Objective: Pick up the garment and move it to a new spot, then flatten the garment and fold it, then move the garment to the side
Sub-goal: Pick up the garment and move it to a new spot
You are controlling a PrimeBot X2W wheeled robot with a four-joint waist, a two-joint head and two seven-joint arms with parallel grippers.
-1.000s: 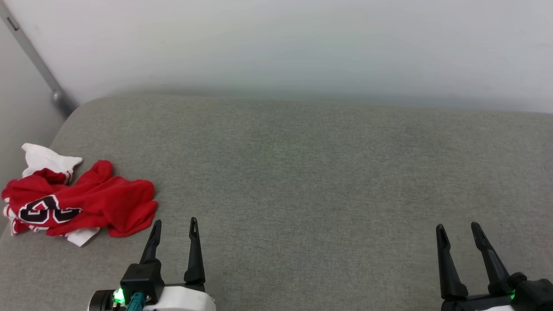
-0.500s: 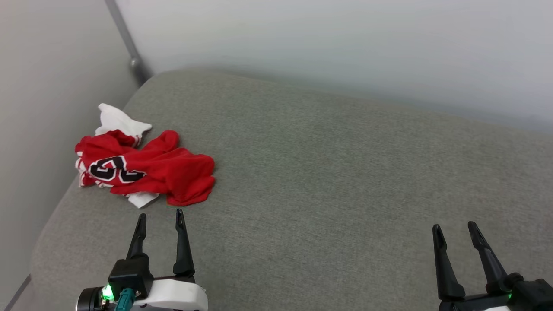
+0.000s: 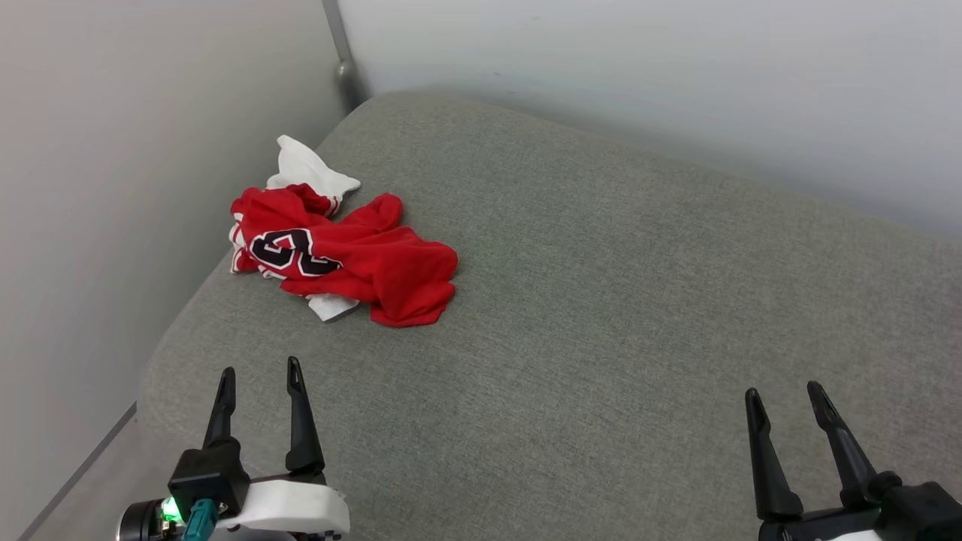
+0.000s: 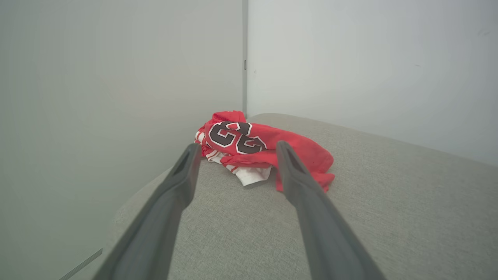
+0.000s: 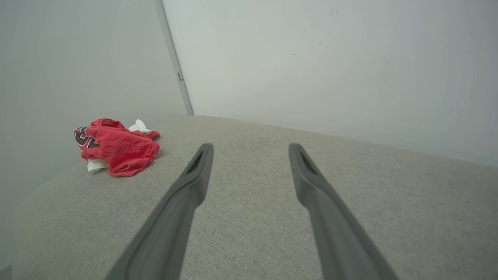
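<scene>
Our left end effector (image 3: 260,367) hovers near the cushion's (image 3: 601,300) front left corner, fingers spread wide with nothing between them. Just beyond it the garment (image 3: 353,259) lies crumpled in a heap by the cushion's left edge, close to the wall (image 3: 150,150), number patch up and a white sleeve (image 3: 304,169) poking out behind. We judge it light, soft and limp, so it will sag and trail when lifted rather than slip. A raised red fold on its near right side looks like the easiest pinch. Our right end effector (image 3: 783,389) is likewise wide open and empty, well apart from the garment.
</scene>
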